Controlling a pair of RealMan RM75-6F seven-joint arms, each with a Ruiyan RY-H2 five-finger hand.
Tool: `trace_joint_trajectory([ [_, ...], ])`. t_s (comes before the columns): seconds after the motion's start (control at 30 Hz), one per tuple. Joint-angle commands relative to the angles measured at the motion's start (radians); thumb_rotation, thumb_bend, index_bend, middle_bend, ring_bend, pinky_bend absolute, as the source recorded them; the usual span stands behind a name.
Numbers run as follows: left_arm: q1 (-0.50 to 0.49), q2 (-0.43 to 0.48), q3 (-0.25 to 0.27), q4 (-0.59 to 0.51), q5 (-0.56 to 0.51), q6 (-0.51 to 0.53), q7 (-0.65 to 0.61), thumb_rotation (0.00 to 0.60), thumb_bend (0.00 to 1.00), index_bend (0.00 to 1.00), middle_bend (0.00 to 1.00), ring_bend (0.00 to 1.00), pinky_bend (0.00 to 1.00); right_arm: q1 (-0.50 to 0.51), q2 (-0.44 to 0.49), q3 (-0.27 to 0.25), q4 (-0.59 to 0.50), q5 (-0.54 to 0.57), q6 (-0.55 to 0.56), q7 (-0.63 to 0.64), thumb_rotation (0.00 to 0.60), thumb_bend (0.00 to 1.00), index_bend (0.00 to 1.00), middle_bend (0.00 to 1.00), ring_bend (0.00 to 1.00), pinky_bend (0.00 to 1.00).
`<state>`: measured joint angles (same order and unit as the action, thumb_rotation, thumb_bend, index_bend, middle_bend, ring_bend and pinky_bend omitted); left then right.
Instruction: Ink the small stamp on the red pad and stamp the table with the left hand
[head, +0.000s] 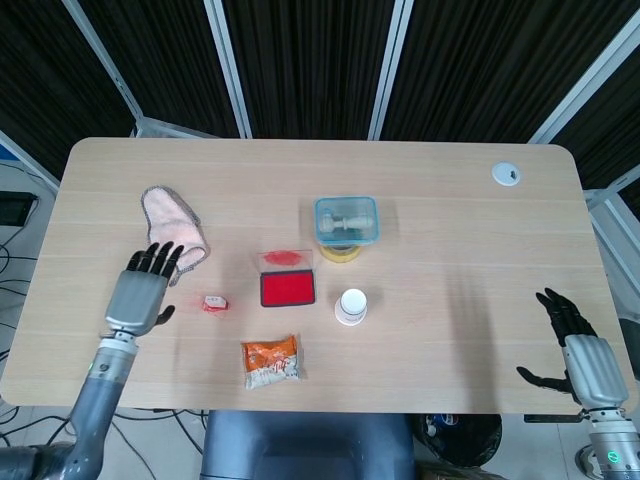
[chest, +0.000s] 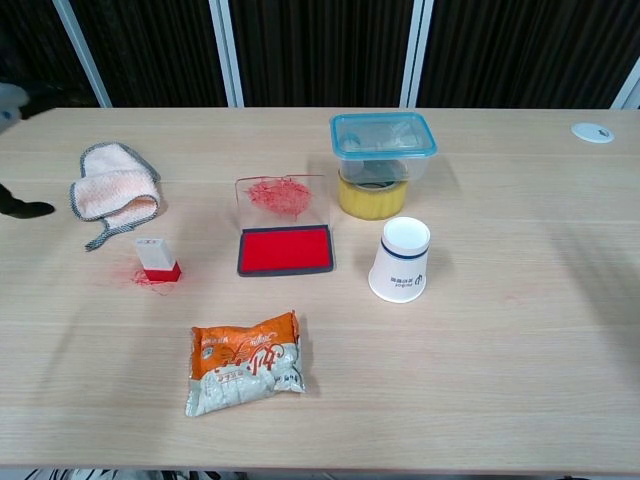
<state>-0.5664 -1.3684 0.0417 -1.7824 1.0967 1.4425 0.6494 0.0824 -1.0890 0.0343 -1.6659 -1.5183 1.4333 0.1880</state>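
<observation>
red smears on the pale wood under the small stamp (chest: 158, 259) suggest the print is already made: the stamp stands upright on the surface (chest: 480, 330), to the left of the red pad (chest: 285, 250) and well apart from it, with ink marks at its base. the pad lies open, its clear lid raised behind it and stained red. judging by this, inking and stamping look done, and little or nothing is left beyond clearing the arm away.

the left hand (head: 143, 289) hovers further left of the stamp, fingers spread, gripping nothing; its fingertips lie near the pink cloth (head: 172, 226), which sits up and left of the pad. the right hand (head: 577, 349) is far right of the pad at the surface's edge, fingers apart and empty.

the chest view shows only a dark finger and part of the grey left hand at its left border. whether the print is a clean impression or just a smudge is too small to tell, and the stamp hides most of it.
</observation>
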Motion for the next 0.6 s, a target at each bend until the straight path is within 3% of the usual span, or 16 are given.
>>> trace_joint_trajectory([
  [0.03,0.140,0.101,0.087,-0.020,0.157,0.134,-0.181,0.600,0.15,0.00,0.00,0.00,0.06,-0.001,-0.009,0.001,0.003,0.001,0.005,-0.020,0.600,0.17,0.00,0.00,0.00,0.18],
  [0.23,0.258,0.145,0.139,0.043,0.252,0.232,-0.316,0.600,0.12,0.00,0.00,0.00,0.00,-0.005,-0.023,0.006,0.009,0.002,0.018,-0.049,0.600,0.18,0.00,0.00,0.00,0.18],
  [0.6,0.322,0.169,0.103,0.076,0.264,0.201,-0.398,0.600,0.11,0.00,0.00,0.00,0.00,-0.004,-0.030,0.006,0.013,0.001,0.019,-0.065,0.600,0.18,0.00,0.00,0.00,0.18],
])
